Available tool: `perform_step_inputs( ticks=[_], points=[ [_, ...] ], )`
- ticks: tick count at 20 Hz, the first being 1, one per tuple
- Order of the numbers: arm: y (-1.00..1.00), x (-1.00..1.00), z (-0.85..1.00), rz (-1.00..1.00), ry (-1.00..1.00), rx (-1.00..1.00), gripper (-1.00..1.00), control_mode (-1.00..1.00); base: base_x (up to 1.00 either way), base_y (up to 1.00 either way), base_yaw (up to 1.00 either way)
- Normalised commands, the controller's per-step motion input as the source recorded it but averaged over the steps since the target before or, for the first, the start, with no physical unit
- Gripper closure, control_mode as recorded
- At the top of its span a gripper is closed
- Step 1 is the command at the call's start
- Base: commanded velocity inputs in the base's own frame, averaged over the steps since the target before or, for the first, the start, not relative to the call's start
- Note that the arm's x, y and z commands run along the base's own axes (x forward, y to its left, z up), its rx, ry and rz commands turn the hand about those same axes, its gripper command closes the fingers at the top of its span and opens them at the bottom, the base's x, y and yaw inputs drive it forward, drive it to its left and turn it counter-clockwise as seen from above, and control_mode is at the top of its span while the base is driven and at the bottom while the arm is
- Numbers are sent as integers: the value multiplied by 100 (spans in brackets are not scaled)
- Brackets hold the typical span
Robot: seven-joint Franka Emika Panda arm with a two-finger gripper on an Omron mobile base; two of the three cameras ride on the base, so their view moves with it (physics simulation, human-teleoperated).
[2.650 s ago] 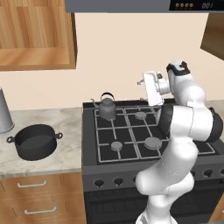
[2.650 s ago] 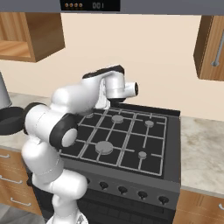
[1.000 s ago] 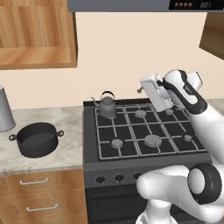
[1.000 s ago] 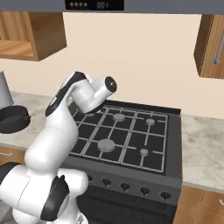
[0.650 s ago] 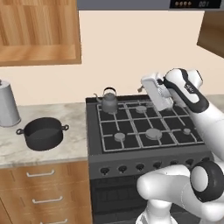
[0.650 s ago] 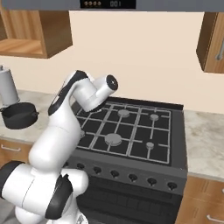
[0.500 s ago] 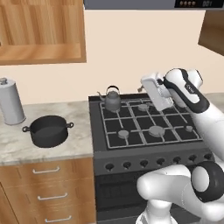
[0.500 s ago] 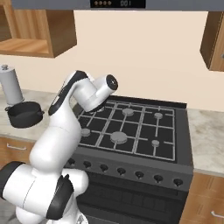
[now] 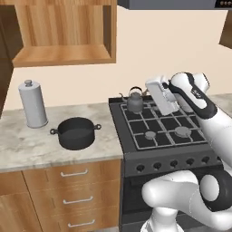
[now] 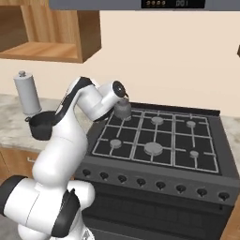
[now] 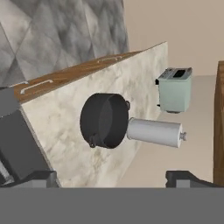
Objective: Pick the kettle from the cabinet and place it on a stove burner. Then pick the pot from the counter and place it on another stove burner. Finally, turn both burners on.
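A: Looking from the left base: kettle (image 9: pixel 134 100) on the stove's (image 9: pixel 167 149) rear-left burner; pot (image 9: pixel 75 133) on the counter (image 9: pixel 27 147), near the canister (image 9: pixel 33 104).

B: Right base?

A: Kettle (image 10: pixel 123 108) partly behind the arm.

B: Hand view?

A: Gripper (image 11: pixel 109 178) spread wide, empty; pot (image 11: pixel 104 120) near canister (image 11: pixel 154 132).

No legible words, labels or brands. Dark panel on grey range hood (image 10: pixel 173 4) carries orange display marks and the digits 001.

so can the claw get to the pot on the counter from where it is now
Probably yes. The pot sits alone on the counter, nothing over it, canister behind; the open claw over the stove already faces it.
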Motion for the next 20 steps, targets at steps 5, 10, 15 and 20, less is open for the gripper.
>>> perform_step_inputs(
  ticks=[5,10,15,20],
  points=[
    [0,0,0,0,0,0,-100,100,-14,58,-7],
    [0,0,0,0,0,0,-100,100,-3,52,-8],
    [0,0,0,0,0,0,-100,100,0,49,-8],
    [0,0,0,0,0,0,-100,100,8,39,-4]
  ],
)
